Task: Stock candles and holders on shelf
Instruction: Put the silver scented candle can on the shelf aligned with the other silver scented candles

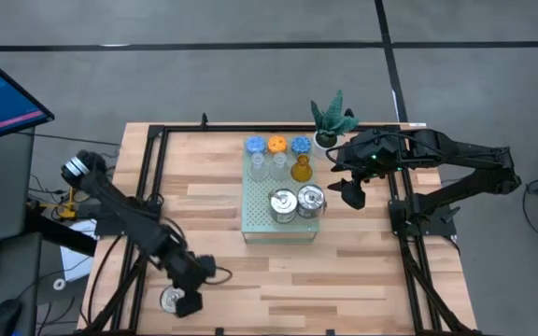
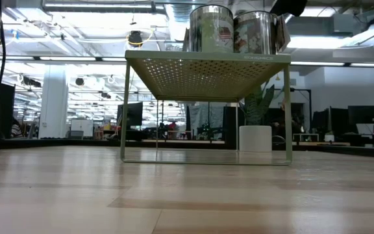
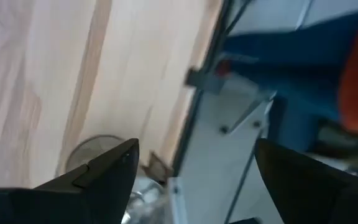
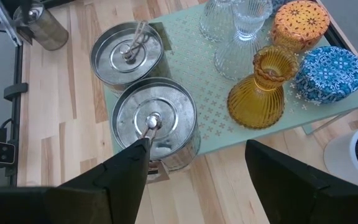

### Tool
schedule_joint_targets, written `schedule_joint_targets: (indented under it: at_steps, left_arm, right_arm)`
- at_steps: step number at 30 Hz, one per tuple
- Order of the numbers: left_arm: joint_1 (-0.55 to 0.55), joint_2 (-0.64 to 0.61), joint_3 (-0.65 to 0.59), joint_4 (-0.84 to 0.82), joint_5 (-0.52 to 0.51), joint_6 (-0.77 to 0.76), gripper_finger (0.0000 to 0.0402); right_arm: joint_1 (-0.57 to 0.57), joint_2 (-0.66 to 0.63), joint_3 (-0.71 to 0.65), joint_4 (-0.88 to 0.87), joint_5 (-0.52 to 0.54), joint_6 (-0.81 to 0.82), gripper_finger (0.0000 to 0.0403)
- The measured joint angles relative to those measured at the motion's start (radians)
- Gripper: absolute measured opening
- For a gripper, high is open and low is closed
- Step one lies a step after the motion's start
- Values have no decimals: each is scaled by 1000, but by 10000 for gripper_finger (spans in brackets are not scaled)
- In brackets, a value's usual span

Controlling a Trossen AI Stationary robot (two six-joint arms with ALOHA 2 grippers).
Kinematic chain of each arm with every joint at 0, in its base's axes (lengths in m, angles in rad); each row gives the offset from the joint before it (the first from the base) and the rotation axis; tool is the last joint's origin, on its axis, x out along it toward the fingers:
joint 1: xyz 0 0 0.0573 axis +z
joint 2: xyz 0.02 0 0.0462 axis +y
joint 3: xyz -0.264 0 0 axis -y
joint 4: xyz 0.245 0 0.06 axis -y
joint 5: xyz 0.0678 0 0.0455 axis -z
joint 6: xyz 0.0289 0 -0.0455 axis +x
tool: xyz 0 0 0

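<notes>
Wooden tabletop filled the bottom of the low view, with the mint-green shelf standing on it and two silver tins on its top. From above, three candles, two blue and one orange, sat in a row along the shelf's far edge. Two clear glass cups and an amber cup stood just before them. A third silver tin stood on the table near its front left corner. My left gripper hung at that tin with its jaws spread wide, closed on nothing. My right gripper hovered beside the shelf's right edge, jaws apart and empty. Behind the shelf stood a potted plant.
</notes>
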State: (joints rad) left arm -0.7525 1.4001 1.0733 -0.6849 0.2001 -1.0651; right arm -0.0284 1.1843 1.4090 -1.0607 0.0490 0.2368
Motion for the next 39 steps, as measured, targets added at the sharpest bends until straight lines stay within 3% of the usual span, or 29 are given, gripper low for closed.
schedule_joint_targets:
  at_steps: [7, 11, 16, 19, 27, 33, 39]
  left_arm:
    - [-32, -144, 1, -60, -175, -91, 321]
    - [-65, -148, 1, -125, -166, -120, 321]
    - [-76, -154, 1, -118, -55, -181, 321]
    - [-75, -158, 1, -104, -43, -205, 321]
    - [-75, -156, 1, -104, -173, -208, 321]
    - [-75, -156, 1, -104, -158, -306, 321]
    - [-75, -156, 1, -92, -239, -353, 321]
  right_arm:
    - [0, 0, 0, 0, 0, 0, 256]
    - [0, 0, 0, 0, 0, 0, 256]
    - [0, 0, 0, 0, 0, 0, 256]
    - [0, 0, 0, 0, 0, 0, 256]
    - [0, 0, 0, 0, 0, 0, 256]
    - [0, 0, 0, 0, 0, 0, 256]
    - [0, 0, 0, 0, 0, 0, 256]
